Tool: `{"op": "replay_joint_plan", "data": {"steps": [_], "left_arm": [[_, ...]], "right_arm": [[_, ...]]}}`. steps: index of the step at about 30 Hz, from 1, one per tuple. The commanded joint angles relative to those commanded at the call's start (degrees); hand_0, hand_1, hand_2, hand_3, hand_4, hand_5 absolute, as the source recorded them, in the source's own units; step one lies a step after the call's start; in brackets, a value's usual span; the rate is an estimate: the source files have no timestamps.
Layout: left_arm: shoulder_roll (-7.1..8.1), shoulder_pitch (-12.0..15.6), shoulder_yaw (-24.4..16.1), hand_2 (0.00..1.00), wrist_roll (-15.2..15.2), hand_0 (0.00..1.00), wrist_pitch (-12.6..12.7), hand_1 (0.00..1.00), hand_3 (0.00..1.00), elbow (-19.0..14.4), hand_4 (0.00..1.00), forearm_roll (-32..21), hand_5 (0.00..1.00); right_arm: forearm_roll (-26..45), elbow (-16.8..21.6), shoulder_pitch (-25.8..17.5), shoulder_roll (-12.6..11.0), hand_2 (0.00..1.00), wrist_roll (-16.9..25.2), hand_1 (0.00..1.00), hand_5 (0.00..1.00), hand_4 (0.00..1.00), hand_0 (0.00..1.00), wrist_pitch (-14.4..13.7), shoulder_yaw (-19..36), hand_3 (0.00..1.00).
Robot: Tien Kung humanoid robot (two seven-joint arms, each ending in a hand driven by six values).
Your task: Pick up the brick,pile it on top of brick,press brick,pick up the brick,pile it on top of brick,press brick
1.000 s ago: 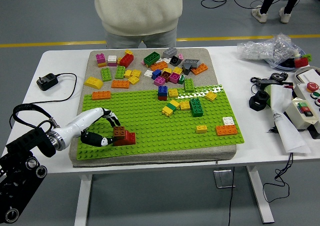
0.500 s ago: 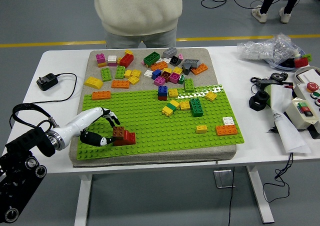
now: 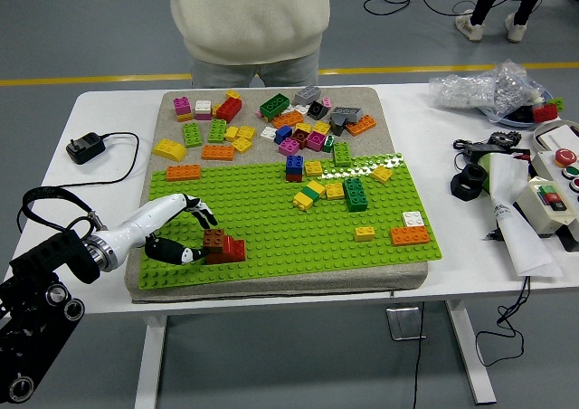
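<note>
Brown brick (image 3: pixel 214 239): sits on top of a red brick (image 3: pixel 232 251) near the front left corner of the green baseplate (image 3: pixel 298 228); its left side meets the left hand.
Left hand (image 3: pixel 185 233): comes in low from the left over the mat's front left part; its fingers (image 3: pixel 204 215) are curved around the brown brick, upper ones over the brick's far side, thumb at the near side. It looks to be touching the brick, though how firm the hold is cannot be told.
Right hand: out of sight.
Room near the stack: bare green studs stretch to the right and beyond the two bricks; the baseplate's front edge lies just below them, its left edge under the hand.
Middle of the baseplate: a dark green brick (image 3: pixel 355 193), a blue brick (image 3: pixel 295 166) and a few yellow ones, well apart from the stack.
Front right: an orange brick (image 3: pixel 410 235) with a white brick (image 3: pixel 413 218) just behind it.
Far strip of the grey mat (image 3: pixel 145 273): a loose heap of mixed bricks (image 3: pixel 271 119).
Person (image 3: pixel 251 20): stands at the far side of the bench (image 3: pixel 109 183); no hands visible.
Bench left: a black charger (image 3: pixel 87 147) with its cable.
Bench right: a clear bag (image 3: pixel 479 88), a button box (image 3: pixel 556 196) and white paper (image 3: pixel 520 219), far from the baseplate.
</note>
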Motion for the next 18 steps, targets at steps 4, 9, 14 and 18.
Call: {"op": "replay_joint_plan", "data": {"steps": [4, 9, 14, 18], "left_arm": [[-0.01, 0.0, 0.1, 0.591, 0.0, 0.803, -0.2, 0.780, 0.600, 0.0, 0.843, 0.0, 0.057], [0.04, 0.1, 0.1, 0.594, -0.1, 0.809, -0.4, 0.784, 0.601, 0.0, 0.847, 0.0, 0.060], [0.06, 0.1, 0.2, 0.599, -0.1, 0.809, -0.5, 0.784, 0.604, 0.0, 0.855, 0.0, 0.065], [0.07, 0.1, 0.2, 0.604, -0.1, 0.813, -0.6, 0.789, 0.612, 0.0, 0.858, -0.1, 0.068]], "right_arm": [[-0.1, 0.0, 0.0, 0.0, 0.718, 0.0, 0.676, 0.683, 0.998, 0.761, 0.0, 0.0, 0.737], [-0.1, 0.0, -0.1, 0.0, 0.718, 0.0, 0.676, 0.683, 0.998, 0.761, 0.0, 0.0, 0.737], [-0.2, 0.0, -0.1, 0.0, 0.718, 0.0, 0.676, 0.683, 0.998, 0.761, 0.0, 0.1, 0.737], [-0.2, 0.0, -0.1, 0.0, 0.718, 0.0, 0.676, 0.683, 0.998, 0.761, 0.0, 0.0, 0.737]]}}
